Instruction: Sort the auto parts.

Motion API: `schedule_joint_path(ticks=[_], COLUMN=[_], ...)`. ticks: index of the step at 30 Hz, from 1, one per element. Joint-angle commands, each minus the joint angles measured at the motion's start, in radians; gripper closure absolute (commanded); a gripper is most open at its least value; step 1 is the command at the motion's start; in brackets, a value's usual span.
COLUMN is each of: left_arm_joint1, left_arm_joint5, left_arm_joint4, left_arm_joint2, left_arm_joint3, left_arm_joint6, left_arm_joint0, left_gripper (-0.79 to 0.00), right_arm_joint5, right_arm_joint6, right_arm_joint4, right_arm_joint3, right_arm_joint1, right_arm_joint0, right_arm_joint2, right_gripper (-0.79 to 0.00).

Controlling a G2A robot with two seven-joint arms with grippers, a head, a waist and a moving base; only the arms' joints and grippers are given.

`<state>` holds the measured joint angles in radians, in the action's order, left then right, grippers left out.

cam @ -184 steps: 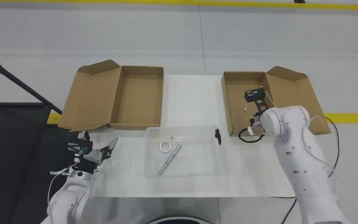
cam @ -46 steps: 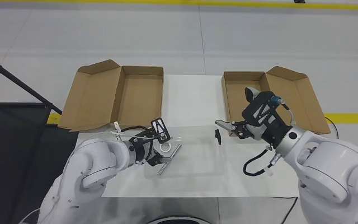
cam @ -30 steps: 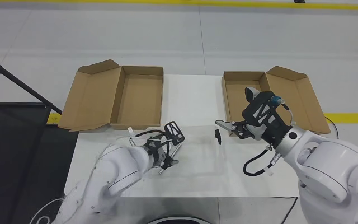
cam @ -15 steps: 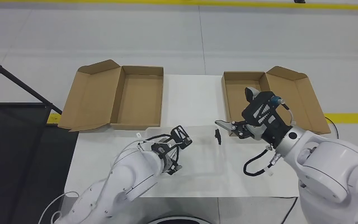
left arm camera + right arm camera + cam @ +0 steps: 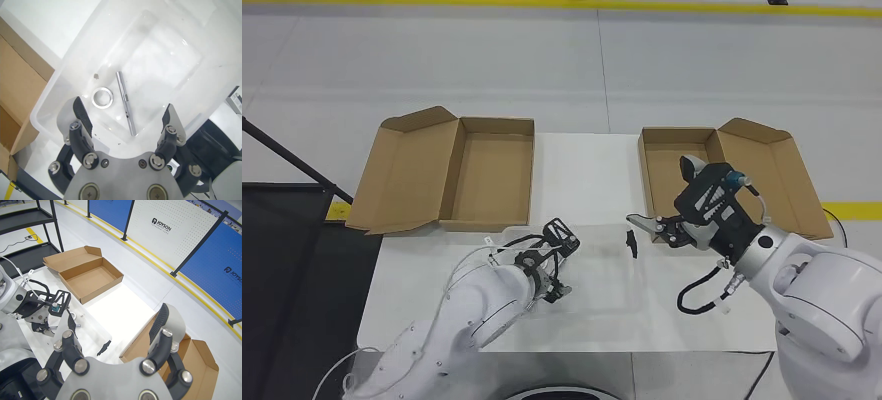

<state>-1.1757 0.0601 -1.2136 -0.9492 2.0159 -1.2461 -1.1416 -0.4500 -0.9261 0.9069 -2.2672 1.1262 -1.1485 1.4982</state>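
Observation:
My left gripper (image 5: 123, 106) hangs open over the near end of a clear plastic tray (image 5: 56, 79). A metal ring (image 5: 102, 98) and a slim metal rod (image 5: 125, 103) lie on the tray's floor between and just beyond its fingers. From above, the left gripper (image 5: 547, 278) covers both parts. A small black part (image 5: 630, 243) sits at the tray's right end. My right gripper (image 5: 650, 230) is open just right of that black part (image 5: 104, 348), between the tray and the right box, and holds nothing (image 5: 117, 311).
An open cardboard box (image 5: 492, 180) with its lid flap out stands at the back left. Another open box (image 5: 682, 180) stands at the back right. The white table (image 5: 587, 170) shows bare between the two boxes.
The left arm has swung from the table's front left corner to over the tray, drawing slightly back in the last half second. The right arm left the right box earlier and has kept still since.

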Motion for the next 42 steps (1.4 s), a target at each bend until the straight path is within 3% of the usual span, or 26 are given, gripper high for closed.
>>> schedule_joint_path(ticks=[1,6,11,22,27,31,35,38,42], left_arm_joint1=[-0.004,-0.018,-0.033,-0.037,-0.029,-0.014,-0.006,-0.006,-0.008], left_arm_joint5=[-0.021,-0.057,-0.078,-0.092,-0.091,-0.045,-0.012,-0.014,-0.056], left_arm_joint4=[-0.008,-0.038,-0.060,-0.057,-0.024,0.039,0.121,0.154,0.193], left_arm_joint2=[0.010,0.059,0.102,0.098,0.017,-0.090,-0.178,-0.192,-0.143], left_arm_joint3=[-0.014,-0.043,-0.053,-0.041,0.008,0.084,0.114,0.087,0.007], left_arm_joint6=[0.015,0.029,-0.024,-0.029,-0.012,-0.086,-0.194,-0.278,-0.290], left_arm_joint0=[0.003,0.018,0.055,0.063,0.035,0.017,0.046,0.102,0.174], left_gripper=[-0.785,-0.785,-0.785,-0.785,-0.785,-0.785,-0.785,-0.785,-0.785], right_arm_joint5=[0.000,0.000,0.000,0.000,-0.028,-0.101,-0.208,-0.267,-0.341], right_arm_joint6=[0.000,0.000,0.000,0.000,0.042,0.046,0.068,0.084,0.067], right_arm_joint4=[0.000,0.000,0.000,0.000,0.006,-0.027,-0.089,-0.119,-0.121], right_arm_joint3=[0.000,0.000,0.000,0.000,-0.007,-0.009,0.003,0.005,-0.021], right_arm_joint1=[0.000,0.000,0.000,0.000,-0.005,-0.015,-0.025,-0.031,-0.042], right_arm_joint0=[0.000,0.000,0.000,0.000,-0.034,-0.062,-0.081,-0.102,-0.134], right_arm_joint2=[0.000,0.000,0.000,0.000,0.019,0.052,0.075,0.083,0.081], right_gripper=[-0.785,-0.785,-0.785,-0.785,-0.785,-0.785,-0.785,-0.785,-0.785])
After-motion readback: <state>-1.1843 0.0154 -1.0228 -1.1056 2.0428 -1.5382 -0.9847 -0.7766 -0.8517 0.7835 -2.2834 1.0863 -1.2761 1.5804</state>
